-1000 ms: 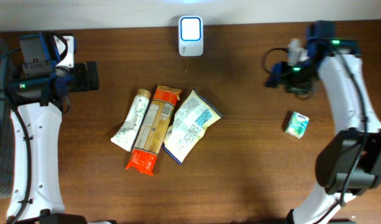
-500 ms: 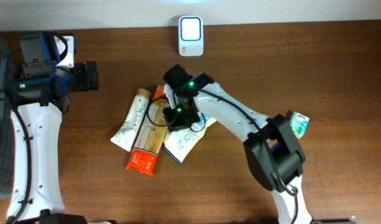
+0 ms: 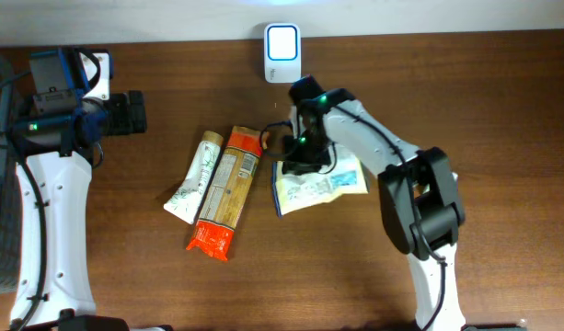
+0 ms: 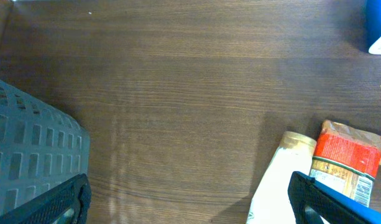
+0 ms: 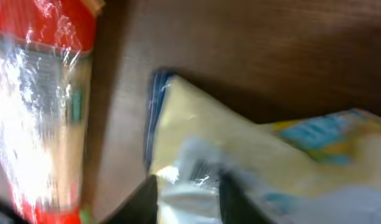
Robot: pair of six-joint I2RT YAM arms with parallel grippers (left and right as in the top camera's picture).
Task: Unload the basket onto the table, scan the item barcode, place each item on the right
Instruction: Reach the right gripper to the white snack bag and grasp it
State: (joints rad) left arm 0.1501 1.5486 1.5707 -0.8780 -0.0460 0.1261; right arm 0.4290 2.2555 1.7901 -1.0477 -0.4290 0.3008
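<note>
Overhead, right gripper (image 3: 302, 153) letting go of snack bag (image 3: 329, 180), bag now pulled rightward off pasta packet (image 3: 224, 188), left gripper (image 3: 130, 113) wide open

tube (image 3: 195, 176) left of packet (image 3: 226, 188); bag (image 3: 320, 182) right, apparently apart; scanner (image 3: 282, 54) behind them.

I get the whole table (image 3: 125, 276) straight down from overhead; both wrist views share its orange packet (image 3: 228, 188), the left from afar, the right seemingly very close, blurred.
</note>
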